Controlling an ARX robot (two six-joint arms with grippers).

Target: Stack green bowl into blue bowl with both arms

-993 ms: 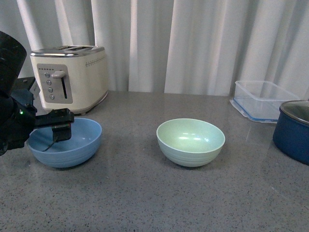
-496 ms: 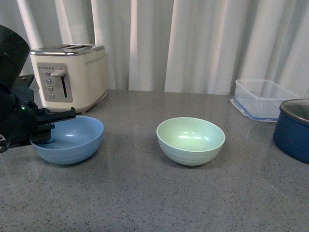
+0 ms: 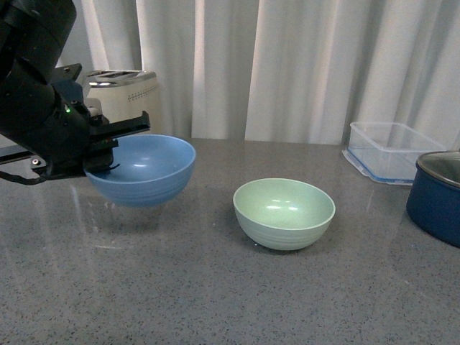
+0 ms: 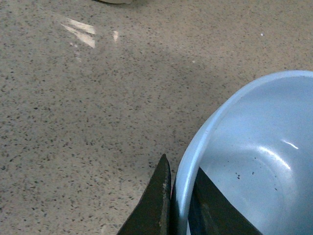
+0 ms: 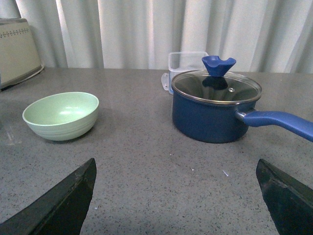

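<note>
— Grey speckled countertop (image 3: 215, 287) runs out ahead of you to a pale pleated curtain (image 3: 287, 65). Where do you find your left gripper (image 3: 108, 147)?

— Up on your left side, in front of the cream toaster (image 3: 122, 90). Its jaws are pinched on the rim of the blue bowl (image 3: 144, 169). Your left wrist camera shows it close up: one jaw lies against the outside of the wall, the other reaches down the inside, and the rim is caught between them.

— Is that bowl resting on anything?

— No. You are holding it clear of the counter, roughly level and mouth up, with its shadow on the stone beneath.

— And the green bowl (image 3: 284, 213)?

— It sits upright on the counter near the middle of your front view. It is lower than the blue one, to its right and well apart from it. Neither arm touches it.

— What about your right gripper (image 5: 174, 166)?

— You will not see it in the front view. Its own wrist camera shows it spread wide, both black fingertips hovering over bare counter. The green bowl lies ahead of it and off to one side, apart from the fingers. A glass-lidded navy pot (image 5: 215, 112) with a long blue handle stands ahead too, with a clear plastic container (image 5: 183, 61) just behind it.
</note>
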